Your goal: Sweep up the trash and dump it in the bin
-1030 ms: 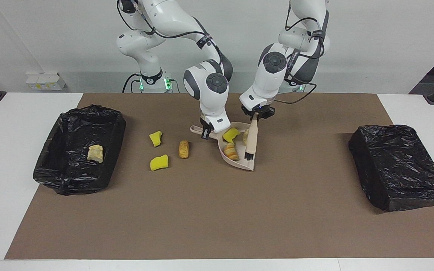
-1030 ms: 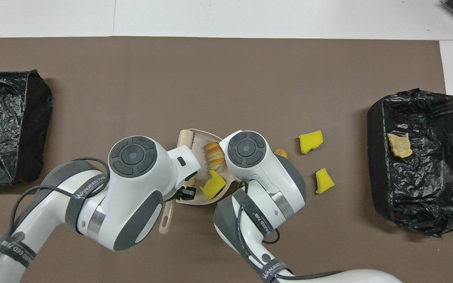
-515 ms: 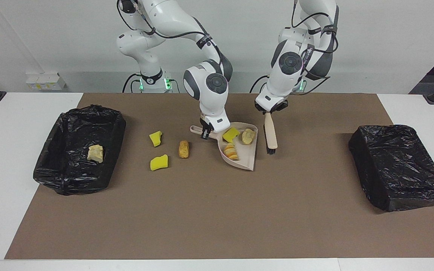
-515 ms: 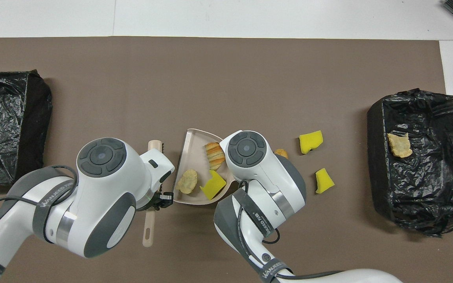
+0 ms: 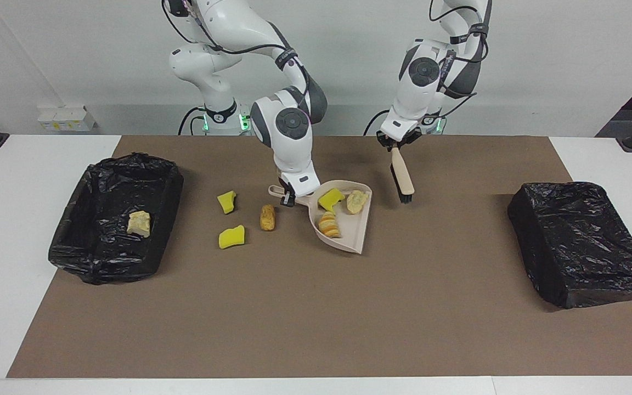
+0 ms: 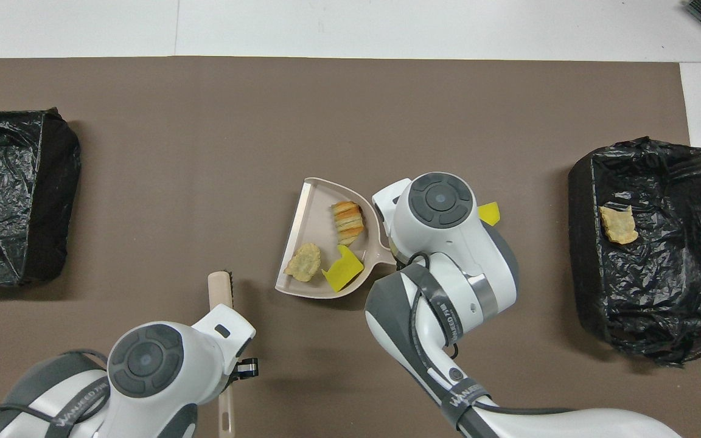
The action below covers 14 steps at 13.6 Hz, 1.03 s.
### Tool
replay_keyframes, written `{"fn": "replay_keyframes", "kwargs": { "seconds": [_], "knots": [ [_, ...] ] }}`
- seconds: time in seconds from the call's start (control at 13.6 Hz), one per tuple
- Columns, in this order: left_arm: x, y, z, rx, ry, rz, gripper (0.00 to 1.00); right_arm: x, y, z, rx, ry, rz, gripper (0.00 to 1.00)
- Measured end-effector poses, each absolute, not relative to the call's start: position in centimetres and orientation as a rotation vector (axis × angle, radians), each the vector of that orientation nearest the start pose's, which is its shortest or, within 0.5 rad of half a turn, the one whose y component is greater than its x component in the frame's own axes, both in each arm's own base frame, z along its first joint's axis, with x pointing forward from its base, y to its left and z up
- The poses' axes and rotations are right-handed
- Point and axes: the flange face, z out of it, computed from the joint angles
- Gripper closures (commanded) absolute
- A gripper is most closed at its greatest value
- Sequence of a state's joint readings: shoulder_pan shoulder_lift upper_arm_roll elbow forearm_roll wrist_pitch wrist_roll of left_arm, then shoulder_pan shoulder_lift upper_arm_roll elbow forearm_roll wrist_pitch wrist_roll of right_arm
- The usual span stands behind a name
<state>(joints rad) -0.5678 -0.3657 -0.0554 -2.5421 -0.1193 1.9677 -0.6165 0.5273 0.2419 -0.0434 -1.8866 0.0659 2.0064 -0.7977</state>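
Your right gripper [image 5: 287, 198] has its jaws clenched on the dustpan [image 5: 349, 227] handle; three scraps lie in the pan. The bin [image 5: 116, 219] lies toward the right arm's end of the tabletop, three scraps between. Left gripper [image 5: 398, 146] grasps the brush [image 5: 402, 176], raised clear.
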Motion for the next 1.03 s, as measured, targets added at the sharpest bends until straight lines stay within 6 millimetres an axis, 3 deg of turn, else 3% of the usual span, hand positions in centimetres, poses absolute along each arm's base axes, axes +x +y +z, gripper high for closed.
{"fn": "replay_keyframes", "kwargs": {
  "seconds": [0.29, 0.59, 0.66, 0.81, 0.88, 1.03],
  "knots": [
    [27.8, -25.9, 36.2, -3.073, -0.04, 0.313, 1.0, 55.0, 25.2, 42.0, -2.512, -1.689, 0.022, 1.0],
    [26.9, -25.9, 33.7, -3.061, 0.023, 0.331, 1.0, 57.3, 19.1, 45.1, -2.507, -1.583, 0.026, 1.0],
    [27.1, -25.7, 33.4, -3.06, 0.052, 0.343, 0.92, 57.9, 17.1, 45.8, -2.512, -1.554, 0.042, 1.0],
    [27.9, -24.9, 33.3, -3.068, 0.072, 0.353, 0.26, 58.7, 12.6, 47.4, -2.534, -1.479, 0.08, 1.0],
    [28.1, -24.7, 33.3, -3.07, 0.072, 0.356, 0.0, 59.0, 10.5, 48.0, -2.545, -1.443, 0.097, 1.0],
    [28.5, -24.5, 33.2, -3.071, 0.064, 0.362, 0.0, 59.3, 6.0, 49.0, -2.568, -1.398, 0.126, 1.0]
  ]
}}
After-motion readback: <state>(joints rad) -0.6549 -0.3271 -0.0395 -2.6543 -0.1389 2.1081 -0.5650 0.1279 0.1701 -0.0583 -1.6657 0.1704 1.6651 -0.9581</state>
